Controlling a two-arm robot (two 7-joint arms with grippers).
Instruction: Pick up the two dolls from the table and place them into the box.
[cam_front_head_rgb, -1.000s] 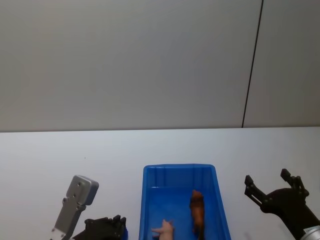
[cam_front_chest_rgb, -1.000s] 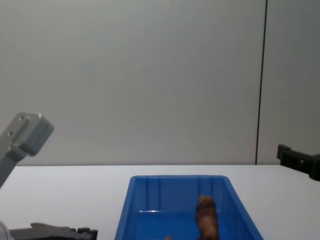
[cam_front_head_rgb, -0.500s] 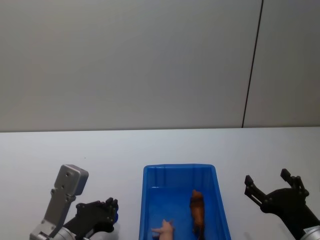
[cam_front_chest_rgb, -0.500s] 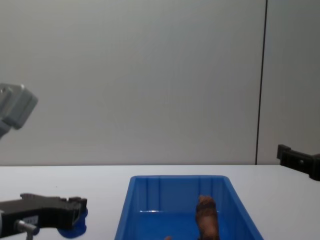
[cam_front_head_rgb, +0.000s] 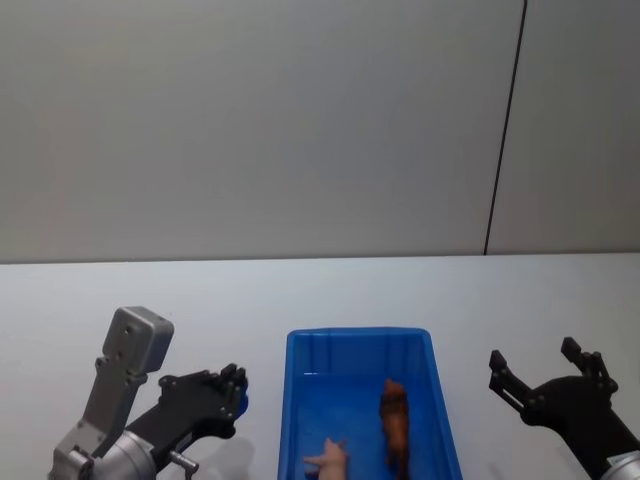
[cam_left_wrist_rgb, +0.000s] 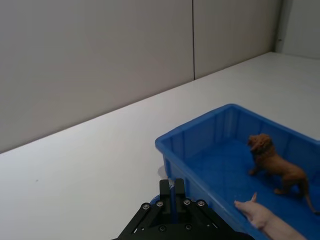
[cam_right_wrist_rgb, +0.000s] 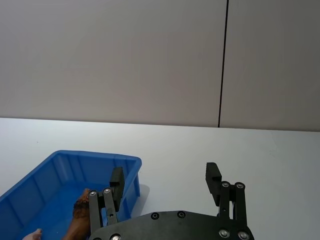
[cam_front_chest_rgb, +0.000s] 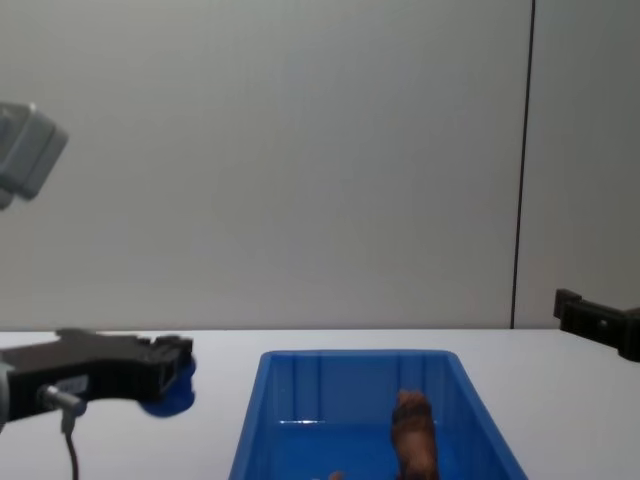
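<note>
While our left gripper (cam_front_head_rgb: 232, 392) hangs at the lower left of the head view, just beside the box (cam_front_head_rgb: 300, 400), its fingers are closed around the blue doll (cam_front_chest_rgb: 165, 392), which the chest view shows lifted above the table (cam_front_chest_rgb: 210, 420). At the lower right of the head view our right gripper (cam_front_head_rgb: 545, 372) rests with fingers spread wide and holding nothing. We see the brown lion doll (cam_left_wrist_rgb: 272, 162) standing inside the box, on the floor of it. Near the lion, a small pink figure (cam_front_head_rgb: 328, 458) lies in the box too.
</note>
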